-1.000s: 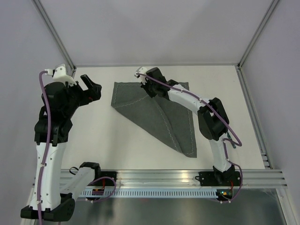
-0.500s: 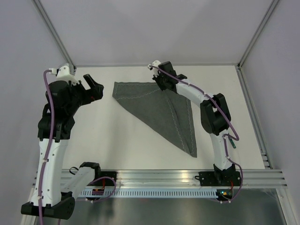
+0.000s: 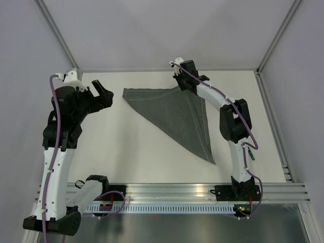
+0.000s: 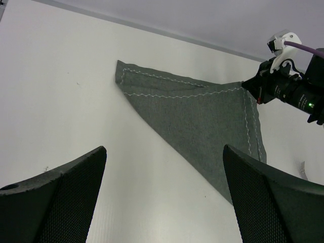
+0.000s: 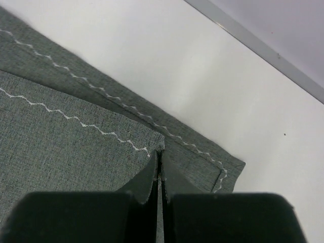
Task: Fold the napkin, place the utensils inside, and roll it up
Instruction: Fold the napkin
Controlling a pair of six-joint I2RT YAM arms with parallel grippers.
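Top view: napkin (image 3: 177, 114) lay mid-table as 1 partly folded triangle. Right gripper (image 3: 181, 86) sat at its 12 o'clock corner; left gripper (image 3: 103, 92) hung apart at 9 o'clock.
Left wrist: jaws stood wide, empty.
Right wrist: jaws pinched that corner.

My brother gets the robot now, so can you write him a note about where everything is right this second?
Left end effector: open, empty, hovering left of the napkin.
Right end effector: shut on the napkin's top-layer corner, at the far right.
Fork: on the table beside the right arm, outside the napkin.
Under way: napkin being folded into a triangle.
Left: release the corner, put the fork inside, roll it up.
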